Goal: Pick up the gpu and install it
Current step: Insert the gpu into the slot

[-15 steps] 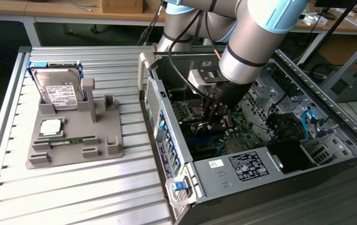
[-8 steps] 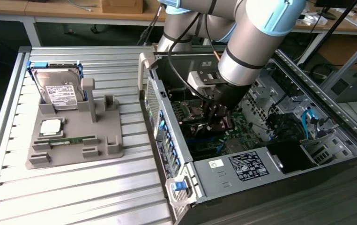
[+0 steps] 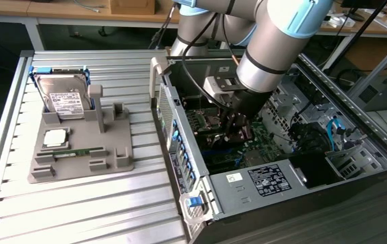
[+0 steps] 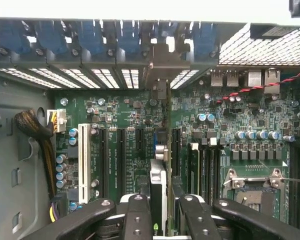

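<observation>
In the exterior view, the arm reached down into the open computer case (image 3: 356,168) lying on the table (image 3: 78,203); the end effector (image 3: 237,129) hung low over the motherboard (image 3: 264,147), though what it carried was hard to make out there; on the exterior view's left a grey fixture (image 3: 78,152) carried the hard drive (image 3: 65,99) and a memory stick (image 3: 71,151).

In the wrist view, the end effector (image 4: 159,215) was narrowed onto the gpu (image 4: 160,170), held edge-on between the fingers (image 4: 135,215); the card stood over the expansion slots (image 4: 121,160), its bracket end toward the rear slot covers (image 4: 105,40), and seemed not yet seated. The likely trouble was misalignment; a slight tilt or offset would press the card edge against the slot wall, or catch the bracket on the case rear.
</observation>
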Controlling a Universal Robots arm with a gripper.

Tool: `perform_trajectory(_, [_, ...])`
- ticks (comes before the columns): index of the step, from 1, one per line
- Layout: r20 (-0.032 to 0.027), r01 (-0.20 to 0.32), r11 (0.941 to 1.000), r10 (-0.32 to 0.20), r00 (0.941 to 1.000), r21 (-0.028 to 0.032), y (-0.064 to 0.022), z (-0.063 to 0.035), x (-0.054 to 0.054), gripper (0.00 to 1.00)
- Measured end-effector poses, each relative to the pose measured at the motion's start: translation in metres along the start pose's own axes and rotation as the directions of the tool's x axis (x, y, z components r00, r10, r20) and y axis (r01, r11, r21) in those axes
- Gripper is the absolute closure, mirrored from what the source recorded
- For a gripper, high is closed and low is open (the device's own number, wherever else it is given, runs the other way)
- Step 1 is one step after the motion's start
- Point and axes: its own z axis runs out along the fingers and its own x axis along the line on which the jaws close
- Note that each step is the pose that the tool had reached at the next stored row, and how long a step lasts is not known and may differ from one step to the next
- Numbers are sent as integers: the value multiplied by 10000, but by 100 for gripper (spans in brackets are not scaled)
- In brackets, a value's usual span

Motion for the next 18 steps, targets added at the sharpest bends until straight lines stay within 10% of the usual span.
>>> perform_trajectory(18, [-19,1,10000,-1,10000,-13,20,78,7,73])
